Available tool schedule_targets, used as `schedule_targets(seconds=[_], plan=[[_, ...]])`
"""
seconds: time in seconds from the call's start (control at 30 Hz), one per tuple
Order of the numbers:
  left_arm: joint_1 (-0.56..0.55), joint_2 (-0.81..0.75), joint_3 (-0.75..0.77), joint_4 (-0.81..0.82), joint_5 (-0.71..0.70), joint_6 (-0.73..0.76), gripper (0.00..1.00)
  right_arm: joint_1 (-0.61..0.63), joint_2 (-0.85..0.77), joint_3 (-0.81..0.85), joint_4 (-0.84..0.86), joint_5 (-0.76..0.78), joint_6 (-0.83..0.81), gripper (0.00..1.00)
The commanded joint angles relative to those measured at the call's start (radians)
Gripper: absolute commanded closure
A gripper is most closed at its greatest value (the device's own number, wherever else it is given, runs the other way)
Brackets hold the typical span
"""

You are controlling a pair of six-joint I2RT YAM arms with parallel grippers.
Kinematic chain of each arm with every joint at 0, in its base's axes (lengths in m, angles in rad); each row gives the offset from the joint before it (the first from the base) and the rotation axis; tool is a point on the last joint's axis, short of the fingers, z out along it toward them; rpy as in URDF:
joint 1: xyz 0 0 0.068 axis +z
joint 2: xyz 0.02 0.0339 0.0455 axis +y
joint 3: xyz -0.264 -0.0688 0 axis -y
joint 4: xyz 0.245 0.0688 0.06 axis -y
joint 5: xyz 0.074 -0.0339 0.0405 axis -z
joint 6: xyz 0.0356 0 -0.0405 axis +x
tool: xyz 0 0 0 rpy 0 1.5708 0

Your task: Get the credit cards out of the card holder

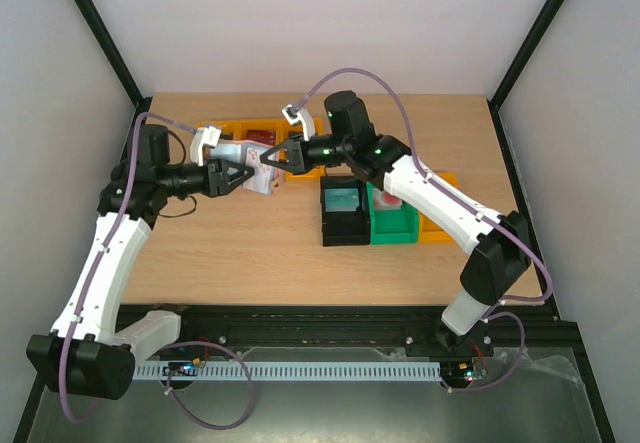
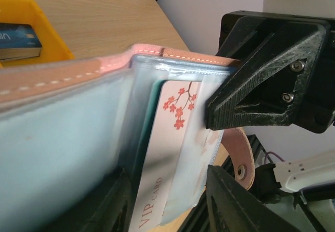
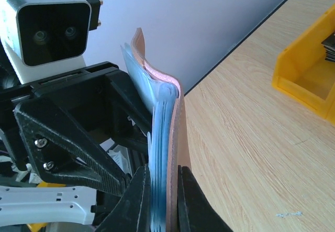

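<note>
The card holder (image 1: 258, 175) hangs open in the air between both grippers, reddish-brown outside (image 3: 174, 122), pale blue with pink edging inside (image 2: 68, 75). My right gripper (image 1: 272, 158) (image 3: 159, 200) is shut on its leather cover and blue leaves. My left gripper (image 1: 238, 176) (image 2: 170, 211) is open, its fingers straddling the clear sleeves. A white credit card (image 2: 167, 153) with red blossoms and "VIP CARD" sits in one sleeve. A teal card edge (image 2: 148, 132) shows behind it. Another teal card (image 1: 343, 199) lies in the black bin.
A black bin (image 1: 345, 231) and a green bin (image 1: 392, 225) stand right of centre, with a yellow bin (image 1: 440, 225) beside them. More yellow bins (image 1: 228, 129) sit at the back behind the grippers; one (image 2: 31, 28) holds cards. Bare wooden tabletop (image 1: 250, 253) lies in front.
</note>
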Motion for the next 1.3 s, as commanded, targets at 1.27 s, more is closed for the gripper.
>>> schedule_targets(seconds=[1.27], plan=[[0.083, -0.015, 0.167, -0.194, 0.047, 0.159, 0.98, -0.042, -0.166, -0.305, 0.485, -0.184, 0.115, 0.85]])
